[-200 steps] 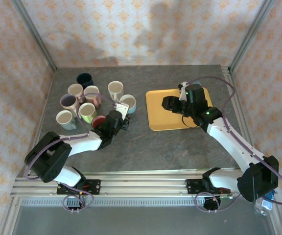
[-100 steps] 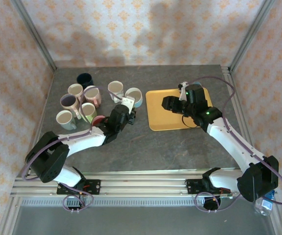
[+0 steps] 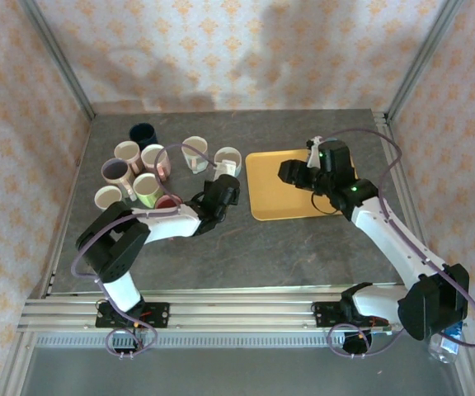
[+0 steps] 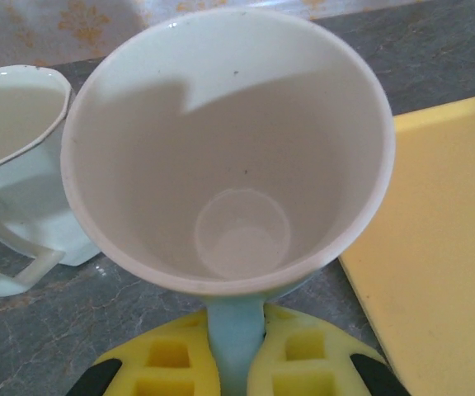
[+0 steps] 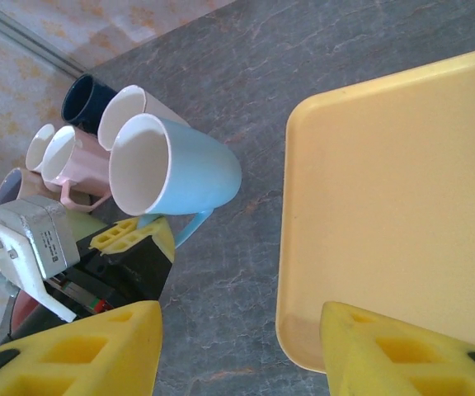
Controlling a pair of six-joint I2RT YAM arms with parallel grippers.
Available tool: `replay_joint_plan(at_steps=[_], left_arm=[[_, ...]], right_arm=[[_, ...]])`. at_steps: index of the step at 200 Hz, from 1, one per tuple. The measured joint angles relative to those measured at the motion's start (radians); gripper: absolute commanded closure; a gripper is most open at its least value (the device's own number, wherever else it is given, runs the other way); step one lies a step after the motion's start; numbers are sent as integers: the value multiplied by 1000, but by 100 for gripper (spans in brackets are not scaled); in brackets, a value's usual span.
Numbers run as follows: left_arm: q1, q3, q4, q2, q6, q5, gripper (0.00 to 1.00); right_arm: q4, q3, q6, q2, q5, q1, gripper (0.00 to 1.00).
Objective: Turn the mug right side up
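Well, my left gripper (image 4: 236, 359) is clamped on the handle of the blue mug (image 4: 237, 165), mouth up, between the white mug (image 4: 15, 157) and the yellow tray (image 5: 402, 206); my right gripper (image 5: 239, 346) hangs parted, empty, over the tray.

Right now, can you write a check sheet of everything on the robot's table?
Surface: dark grey table, no spills seen.
Job's things: light blue mug, mouth up, beside the yellow tray.
Clutter: cluster of other mugs; nothing seen on the tray.
Claws: left claw shut on the mug's handle; right claw open, holding nothing, over the tray's edge.
Cables: purple cables looped along both arms.
Surroundings: patterned walls, metal frame.
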Motion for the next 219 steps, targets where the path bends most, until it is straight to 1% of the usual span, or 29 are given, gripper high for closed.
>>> replay_joint_plan(at_steps=[55,111,149,167,199,219], left_arm=[[8,77,8,76,-7,-11,100],[54,121,-1,154,-26,0,100],[80,150,-20,182,-34,16,100],[89,166,-27,189,-38,23,98],[103,201,-31,230,-50,40,89],[106,208,-33,243,-53,42,87]], right_arm=[[-14,-17,0,-19,-29,-31,46],[-18,-18,0,-39,-33,-37,46],[-18,-18,0,-39,-37,-43,46],[-18,-18,0,-39,-39,-43,46],[-18,-18,0,-37,-40,-43,46],[-18,-18,-1,-35,-40,-45,46]])
